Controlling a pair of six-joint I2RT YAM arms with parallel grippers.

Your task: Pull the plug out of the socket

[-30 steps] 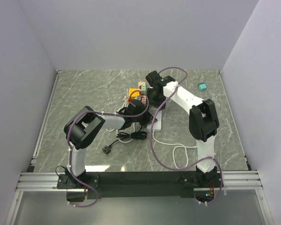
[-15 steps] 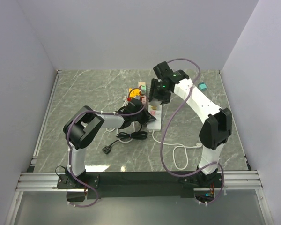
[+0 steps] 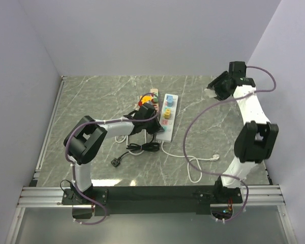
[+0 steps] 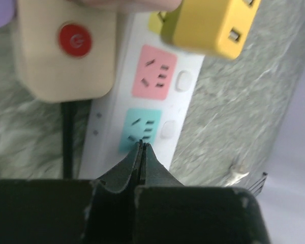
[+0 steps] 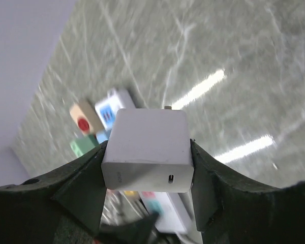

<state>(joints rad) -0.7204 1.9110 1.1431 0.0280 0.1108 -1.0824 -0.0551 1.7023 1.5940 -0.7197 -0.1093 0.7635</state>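
A white power strip [image 3: 168,117] with coloured sockets lies mid-table. My left gripper [image 3: 151,124] is shut and empty; in the left wrist view its tips [image 4: 142,145] rest on the strip's teal socket [image 4: 141,129]. My right gripper [image 3: 215,88] is raised at the back right, well away from the strip. In the right wrist view it [image 5: 147,158] is shut on a white charger plug [image 5: 148,147], its prongs pointing away, clear of any socket. The strip [image 5: 114,105] shows blurred far below it.
A beige strip with a red button [image 4: 66,51] and a yellow adapter [image 4: 208,23] lie beside the white strip. A coiled black cable [image 3: 140,147] with a black plug [image 3: 116,162] and a white cable [image 3: 198,165] lie in front. Walls close in on three sides.
My right gripper has pulled the white charger plug off the power strip and swung up and to the back right with it. My left gripper has stayed down on the strip.
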